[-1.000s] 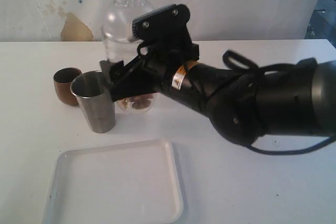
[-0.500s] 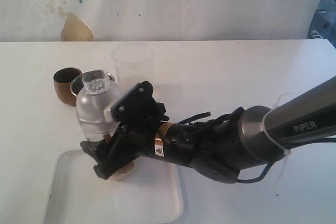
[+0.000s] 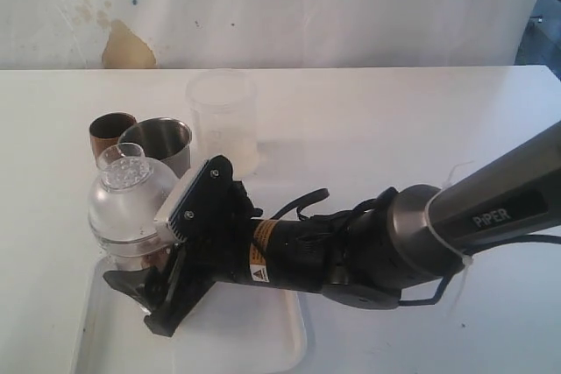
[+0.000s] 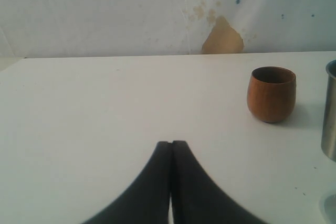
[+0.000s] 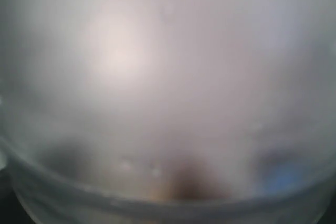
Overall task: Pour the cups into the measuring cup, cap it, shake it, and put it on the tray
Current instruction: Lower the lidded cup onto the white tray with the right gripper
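Observation:
The capped measuring cup [image 3: 127, 208], clear with a domed strainer lid, leans a little over the white tray's [image 3: 263, 339] left part. My right gripper [image 3: 140, 302] is shut on its lower body. Whether its base touches the tray is hidden. In the right wrist view the measuring cup's blurred wall [image 5: 168, 103] fills the frame, with dark bits low inside. Behind stand the wooden cup [image 3: 107, 133], the steel tumbler [image 3: 166, 139] and the frosted cup [image 3: 223, 116]. My left gripper [image 4: 171, 143] is shut and empty over bare table, well short of the wooden cup [image 4: 271, 100] and the tumbler [image 4: 331, 111].
The right arm [image 3: 394, 234] stretches low across the table from the right, over the tray's right side. A white wall with a brown stain [image 3: 125, 48] closes the far edge of the table.
The right arm has carried the capped measuring cup from the back, beside the cups, forward and down to the left over the tray. The left gripper shows no earlier frame.

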Controlling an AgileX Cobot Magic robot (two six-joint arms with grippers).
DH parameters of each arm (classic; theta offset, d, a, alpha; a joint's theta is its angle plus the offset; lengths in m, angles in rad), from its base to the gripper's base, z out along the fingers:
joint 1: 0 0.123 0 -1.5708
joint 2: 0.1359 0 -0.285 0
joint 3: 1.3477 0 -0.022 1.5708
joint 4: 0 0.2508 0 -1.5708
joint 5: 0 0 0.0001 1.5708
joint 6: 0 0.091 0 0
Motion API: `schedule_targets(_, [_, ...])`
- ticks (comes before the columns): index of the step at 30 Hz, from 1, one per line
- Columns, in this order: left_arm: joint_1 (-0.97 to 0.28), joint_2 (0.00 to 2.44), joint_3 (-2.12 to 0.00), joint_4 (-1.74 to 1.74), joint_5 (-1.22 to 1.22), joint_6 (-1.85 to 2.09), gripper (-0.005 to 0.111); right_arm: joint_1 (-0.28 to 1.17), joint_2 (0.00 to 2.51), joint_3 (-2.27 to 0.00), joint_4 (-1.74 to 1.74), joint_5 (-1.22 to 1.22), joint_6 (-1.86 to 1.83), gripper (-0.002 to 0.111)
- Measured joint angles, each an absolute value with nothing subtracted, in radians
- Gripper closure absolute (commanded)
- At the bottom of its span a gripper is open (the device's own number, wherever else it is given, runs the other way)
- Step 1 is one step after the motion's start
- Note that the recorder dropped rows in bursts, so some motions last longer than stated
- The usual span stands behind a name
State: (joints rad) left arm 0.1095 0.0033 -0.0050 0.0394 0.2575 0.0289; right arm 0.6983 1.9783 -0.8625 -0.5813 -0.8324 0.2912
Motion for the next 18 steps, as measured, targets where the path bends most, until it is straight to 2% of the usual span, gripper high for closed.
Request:
schedule_targets(4, [0.110, 0.003, -0.005, 0.039, 0.258, 0.029, 0.107, 0.698, 1.978, -0.862, -0.581, -0.832, 0.291, 0.031])
schedule_targets(5, [0.110, 0.003, -0.005, 0.039, 0.258, 0.029, 0.107, 0.698, 1.978, -0.862, -0.581, -0.832, 0.291, 0.019])
schedule_targets(7, [0.110, 0.003, -0.005, 0.039, 0.258, 0.029, 0.107, 0.698, 1.978, -0.862, -0.582, -0.833, 0.293, 0.003])
schedule_targets(18, [0.110, 0.003, -0.005, 0.039, 0.258, 0.029, 0.107, 0.698, 1.978, -0.864, -0.581, -0.876, 0.294, 0.003])
